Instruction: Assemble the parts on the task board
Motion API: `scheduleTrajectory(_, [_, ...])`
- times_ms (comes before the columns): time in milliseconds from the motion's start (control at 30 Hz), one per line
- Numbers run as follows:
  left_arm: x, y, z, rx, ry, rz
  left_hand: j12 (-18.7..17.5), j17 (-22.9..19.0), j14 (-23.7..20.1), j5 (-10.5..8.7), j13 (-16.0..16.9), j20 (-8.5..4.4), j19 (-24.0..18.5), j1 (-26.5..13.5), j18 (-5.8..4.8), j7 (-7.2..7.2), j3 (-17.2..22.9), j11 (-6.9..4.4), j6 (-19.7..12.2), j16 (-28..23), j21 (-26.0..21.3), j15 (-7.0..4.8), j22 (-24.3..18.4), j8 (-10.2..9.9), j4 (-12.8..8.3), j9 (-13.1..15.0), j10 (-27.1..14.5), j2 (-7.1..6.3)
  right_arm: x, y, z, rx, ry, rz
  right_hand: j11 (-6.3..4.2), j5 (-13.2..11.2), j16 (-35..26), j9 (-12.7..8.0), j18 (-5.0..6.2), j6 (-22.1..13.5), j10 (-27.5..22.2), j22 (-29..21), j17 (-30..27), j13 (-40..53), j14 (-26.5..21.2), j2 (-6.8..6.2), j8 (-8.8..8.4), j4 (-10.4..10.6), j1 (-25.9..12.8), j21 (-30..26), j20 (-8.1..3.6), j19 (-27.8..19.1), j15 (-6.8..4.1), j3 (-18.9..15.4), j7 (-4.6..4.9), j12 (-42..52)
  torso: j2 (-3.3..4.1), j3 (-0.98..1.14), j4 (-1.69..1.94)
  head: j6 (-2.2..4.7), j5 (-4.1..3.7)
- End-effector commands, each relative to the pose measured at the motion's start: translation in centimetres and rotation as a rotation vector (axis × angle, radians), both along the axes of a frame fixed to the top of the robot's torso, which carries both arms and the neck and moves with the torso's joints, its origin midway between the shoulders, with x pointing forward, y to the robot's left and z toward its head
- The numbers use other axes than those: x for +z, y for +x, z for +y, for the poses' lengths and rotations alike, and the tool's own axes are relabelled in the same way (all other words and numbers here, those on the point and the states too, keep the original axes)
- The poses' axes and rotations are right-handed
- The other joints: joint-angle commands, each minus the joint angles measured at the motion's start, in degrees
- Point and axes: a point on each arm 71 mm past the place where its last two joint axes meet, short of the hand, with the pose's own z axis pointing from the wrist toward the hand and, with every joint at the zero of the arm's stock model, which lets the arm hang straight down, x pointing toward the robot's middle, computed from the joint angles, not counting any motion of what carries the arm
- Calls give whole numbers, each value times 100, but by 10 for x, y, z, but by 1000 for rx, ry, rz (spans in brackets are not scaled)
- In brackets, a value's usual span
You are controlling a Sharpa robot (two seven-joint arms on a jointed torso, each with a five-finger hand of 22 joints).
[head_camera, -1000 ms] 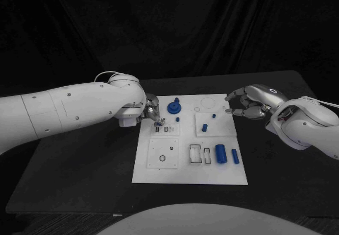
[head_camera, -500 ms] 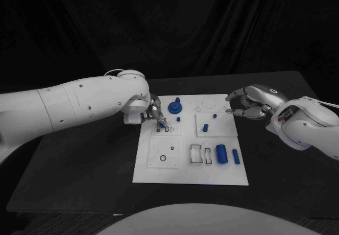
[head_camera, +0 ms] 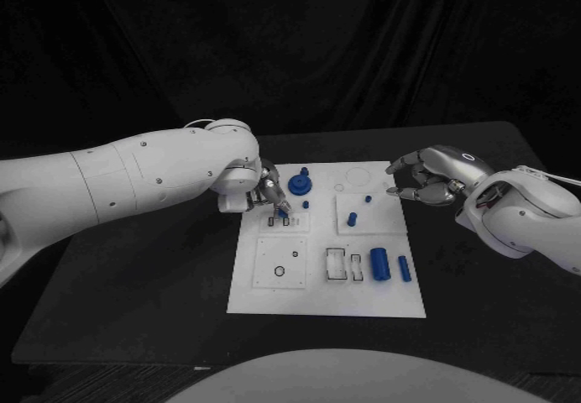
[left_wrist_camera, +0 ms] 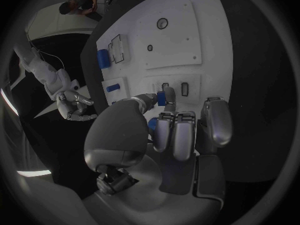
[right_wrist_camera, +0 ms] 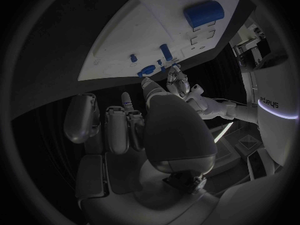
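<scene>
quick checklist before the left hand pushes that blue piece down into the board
1. Piece held: the left hand pinches a small blue piece at its fingertips: ok.
2. Piece over a slot: it sits at the small slots on the white board; exact lineup: cannot tell.
3. Piece upright: cannot tell, the fingers hide it.
4. Right hand clear: it hangs off the board's far right edge, holding nothing: ok.
5. Nearby parts clear: the short blue peg stands close beside the left hand, apart from it: ok.
</scene>
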Motion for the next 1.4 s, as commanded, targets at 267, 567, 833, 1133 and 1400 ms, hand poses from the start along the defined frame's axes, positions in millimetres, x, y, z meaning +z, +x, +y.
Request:
scheduleTrajectory(267, [-2,-2,-5,22,-5,10,21,1230,446,72,1065,5,22,8,-84,9,36,19,-9,16,16,6,532,-25,-83,-9,202,90,-1,-1,0,-5,-2,7,23,31,-38,-7,58,36,217,892,677,1011,409,-21,36,-44,52,-32,22,-22,41,3,-5,-22,2,3,5,-1,7])
scheduleTrajectory(567, [-7,-5,-2,8,11,37,5,1200,428,41,1046,8,7,-25,-79,20,22,28,-17,-1,-9,10,522,-46,-87,-20,183,98,-1,-1,0,-4,-4,10,24,53,-44,-16,58,40,217,892,672,1010,408,-21,36,-60,68,-34,23,-21,42,9,-4,-23,-2,-4,6,-1,16])
scheduleTrajectory(833, [-11,-6,-1,6,7,45,-5,1195,425,25,1034,10,3,-19,-77,19,25,29,-22,-4,-17,14,520,-58,-114,-25,172,101,-1,-1,-1,-4,-5,10,23,65,-43,-19,58,42,213,891,674,1005,408,-21,36,-68,77,-38,23,-22,42,13,-4,-27,-1,-4,5,-1,19])
scheduleTrajectory(1133, [-15,-7,1,13,-2,48,-11,1190,421,16,1027,12,-8,-2,-73,18,32,30,-22,-8,-34,16,514,-67,-159,-27,164,105,-1,-1,-1,-3,-4,11,24,72,-43,-21,58,44,216,892,674,1009,408,-21,36,-72,81,-37,23,-21,42,15,-4,-24,-2,-7,5,-1,16])
scheduleTrajectory(1400, [-20,-7,2,20,-8,50,-9,1196,424,17,1031,13,-8,9,-74,17,39,29,-12,-4,-34,17,516,-65,-182,-26,166,113,-1,-2,-1,-3,-4,11,24,72,-43,-21,58,44,216,892,674,1009,408,-21,36,-72,81,-37,23,-21,42,15,-4,-24,-2,-3,7,-1,10])
